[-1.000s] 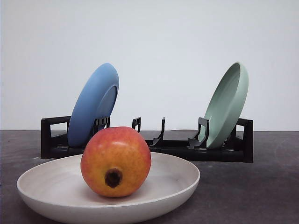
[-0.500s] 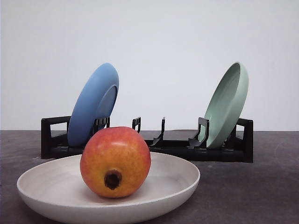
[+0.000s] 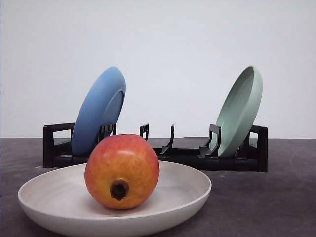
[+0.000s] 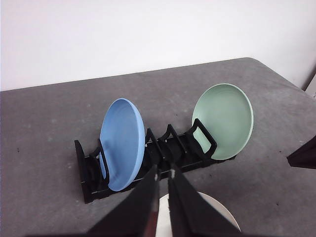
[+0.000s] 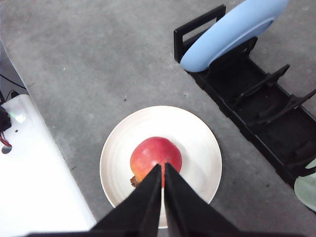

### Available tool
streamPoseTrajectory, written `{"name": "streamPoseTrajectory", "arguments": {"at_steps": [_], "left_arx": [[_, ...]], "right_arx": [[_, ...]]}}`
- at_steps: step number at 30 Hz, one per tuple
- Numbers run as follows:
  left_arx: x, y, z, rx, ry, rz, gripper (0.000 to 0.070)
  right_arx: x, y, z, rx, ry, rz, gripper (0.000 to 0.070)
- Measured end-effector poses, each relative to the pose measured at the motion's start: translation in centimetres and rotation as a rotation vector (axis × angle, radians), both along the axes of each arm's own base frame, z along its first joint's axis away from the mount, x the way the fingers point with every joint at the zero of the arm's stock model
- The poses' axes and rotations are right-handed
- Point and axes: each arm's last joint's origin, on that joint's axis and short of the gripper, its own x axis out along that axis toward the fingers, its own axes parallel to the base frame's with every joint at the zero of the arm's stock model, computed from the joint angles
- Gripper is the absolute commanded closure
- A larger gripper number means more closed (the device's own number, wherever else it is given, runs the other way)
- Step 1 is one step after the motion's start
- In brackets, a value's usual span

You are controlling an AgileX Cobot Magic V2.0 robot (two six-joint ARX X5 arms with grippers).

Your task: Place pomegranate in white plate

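Nothing of note has moved since the earlier frame; the pomegranate (image 3: 122, 171) has only settled a trace leftward. It rests inside the white plate (image 3: 182, 197), slightly right of centre, crown hole facing the front camera. Left gripper (image 4: 164, 174) hangs above the black rack (image 4: 89, 177), fingers pressed together, empty. Right gripper (image 5: 163, 168) hangs over the fruit, fingers likewise closed, holding nothing

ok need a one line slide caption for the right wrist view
Pomegranate resting in the white plate, right tool shut above it, black dish rack with the blue plate beside.
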Motion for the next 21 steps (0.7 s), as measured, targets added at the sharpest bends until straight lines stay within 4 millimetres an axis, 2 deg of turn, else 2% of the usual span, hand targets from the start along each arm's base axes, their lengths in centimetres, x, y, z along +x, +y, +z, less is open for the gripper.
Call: {"name": "streamPoseTrajectory", "arguments": {"at_steps": [21], "left_arx": [[0.0,0.0,0.0,-0.001,0.000,0.000,0.0689]], "right_arx": [[0.6,0.8,1.5,0.146,-0.109,0.000,0.0700]]}}
